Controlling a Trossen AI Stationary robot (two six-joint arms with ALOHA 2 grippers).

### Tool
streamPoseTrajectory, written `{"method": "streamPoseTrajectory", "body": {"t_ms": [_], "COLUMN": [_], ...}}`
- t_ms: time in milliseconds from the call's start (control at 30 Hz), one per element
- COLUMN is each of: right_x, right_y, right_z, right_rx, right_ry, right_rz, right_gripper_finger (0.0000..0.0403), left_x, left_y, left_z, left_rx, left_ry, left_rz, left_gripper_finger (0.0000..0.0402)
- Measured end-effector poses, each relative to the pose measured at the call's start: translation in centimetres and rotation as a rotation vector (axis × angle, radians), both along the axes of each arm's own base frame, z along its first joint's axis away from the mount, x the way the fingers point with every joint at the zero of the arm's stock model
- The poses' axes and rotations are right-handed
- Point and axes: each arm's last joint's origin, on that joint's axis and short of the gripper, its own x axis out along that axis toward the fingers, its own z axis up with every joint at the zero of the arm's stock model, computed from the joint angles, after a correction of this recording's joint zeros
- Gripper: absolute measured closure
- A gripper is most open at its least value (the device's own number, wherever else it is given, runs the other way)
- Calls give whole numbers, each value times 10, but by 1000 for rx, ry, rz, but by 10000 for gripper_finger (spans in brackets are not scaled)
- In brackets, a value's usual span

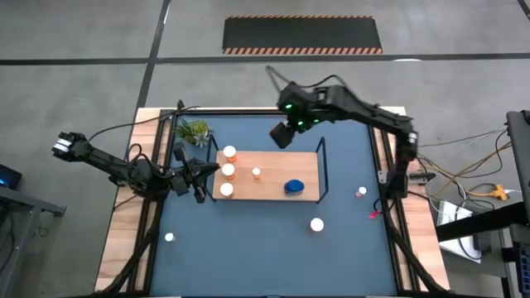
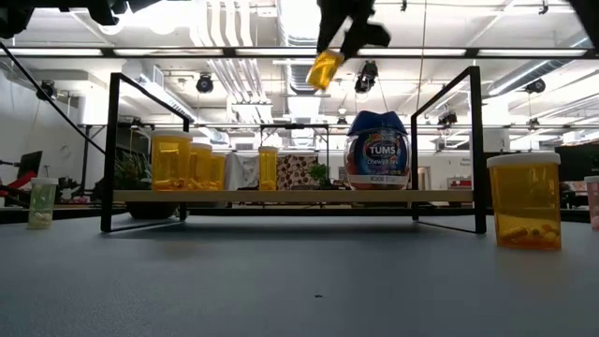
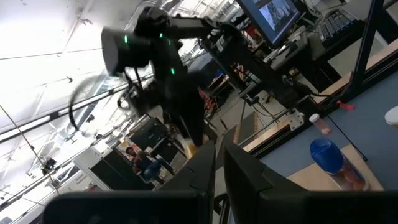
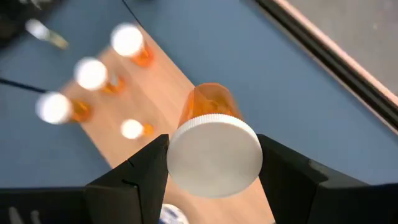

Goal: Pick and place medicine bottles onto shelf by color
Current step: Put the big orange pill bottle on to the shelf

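The shelf, a light-wood board with black wire ends, lies on the blue mat. Three orange bottles stand at its left end. A small bottle stands in the middle and a blue bottle on the right. My right gripper hangs high over the shelf's far edge, shut on an orange white-capped bottle. My left gripper waits shut beside the shelf's left end, holding nothing. My right gripper pinches the orange bottle at its white cap, one finger on each side. The fingers slant down from above. The orange body points away below them, tilted, lifted well clear of the shelf.
More bottles stand on the mat: a white-capped one near the shelf's right front, a small one at the right and another at the near left. A green plant sits at the far left corner.
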Motion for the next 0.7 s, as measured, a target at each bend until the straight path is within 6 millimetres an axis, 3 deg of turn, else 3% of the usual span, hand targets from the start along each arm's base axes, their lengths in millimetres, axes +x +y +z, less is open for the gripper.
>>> {"method": "streamPoseTrajectory", "body": {"t_ms": [400, 700], "right_x": [58, 73], "right_y": [-14, -16], "right_z": [-91, -128], "right_rx": [65, 118], "right_ry": [272, 344], "right_rz": [153, 234], "right_gripper_finger": [197, 197], "left_x": [0, 0], "left_y": [0, 0], "left_z": [0, 0], "left_rx": [1, 2], "left_ry": [4, 4], "left_rz": [0, 0], "left_gripper_finger": [387, 387]}}
